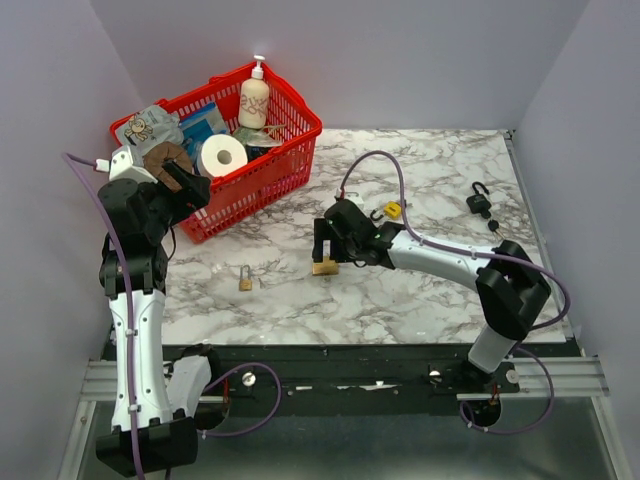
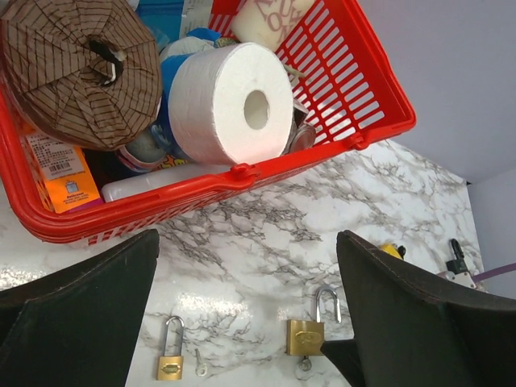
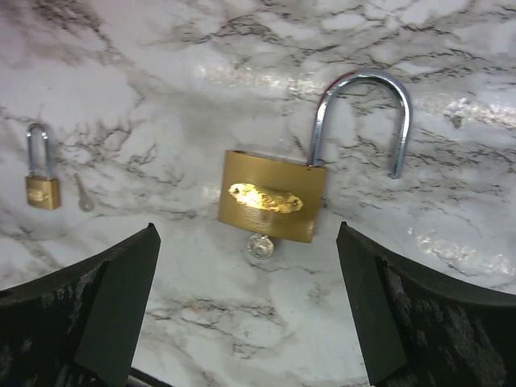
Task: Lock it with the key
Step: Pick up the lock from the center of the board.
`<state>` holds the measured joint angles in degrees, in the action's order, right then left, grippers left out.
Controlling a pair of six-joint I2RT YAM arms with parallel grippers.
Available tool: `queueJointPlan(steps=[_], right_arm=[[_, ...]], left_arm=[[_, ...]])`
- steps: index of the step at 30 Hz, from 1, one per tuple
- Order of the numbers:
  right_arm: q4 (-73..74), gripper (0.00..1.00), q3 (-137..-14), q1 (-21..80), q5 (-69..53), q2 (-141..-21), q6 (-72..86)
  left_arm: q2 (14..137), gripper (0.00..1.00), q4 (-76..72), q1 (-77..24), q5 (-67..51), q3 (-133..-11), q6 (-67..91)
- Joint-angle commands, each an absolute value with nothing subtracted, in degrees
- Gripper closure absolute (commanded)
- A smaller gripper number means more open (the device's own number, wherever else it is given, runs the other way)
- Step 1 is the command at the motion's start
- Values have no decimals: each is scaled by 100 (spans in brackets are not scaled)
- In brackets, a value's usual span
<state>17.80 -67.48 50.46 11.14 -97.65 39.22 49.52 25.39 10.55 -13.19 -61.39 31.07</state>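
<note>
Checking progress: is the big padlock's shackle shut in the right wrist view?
No, the shackle of the padlock has one leg hanging free, outside the body.

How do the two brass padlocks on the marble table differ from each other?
The big padlock is clearly larger than the small padlock. The big padlock's shackle is sprung open, with one leg free of the body, while the small padlock's shackle looks seated on both sides. The big padlock has a key head showing at its bottom edge; the small padlock's key lies loose beside it. Both are brass with silver shackles and lie flat.
</note>
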Motion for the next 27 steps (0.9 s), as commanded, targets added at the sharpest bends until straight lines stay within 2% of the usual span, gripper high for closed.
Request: queueJointPlan(steps=[1,21,27], right_arm=[[1854,0,-6767,5027,1801,-9940,4061],[2320,0,-7743,5098,2039,-11469,3955],[2347,0,-7743,5317,2074,-11487,3858]], left_arm=[[5010,1,2549,1090,-1178,-6337,3050],[5098,1,2382,1099,-1222,-6108,2980],[5001,1,2364,1099,-1169,-6021,2874]])
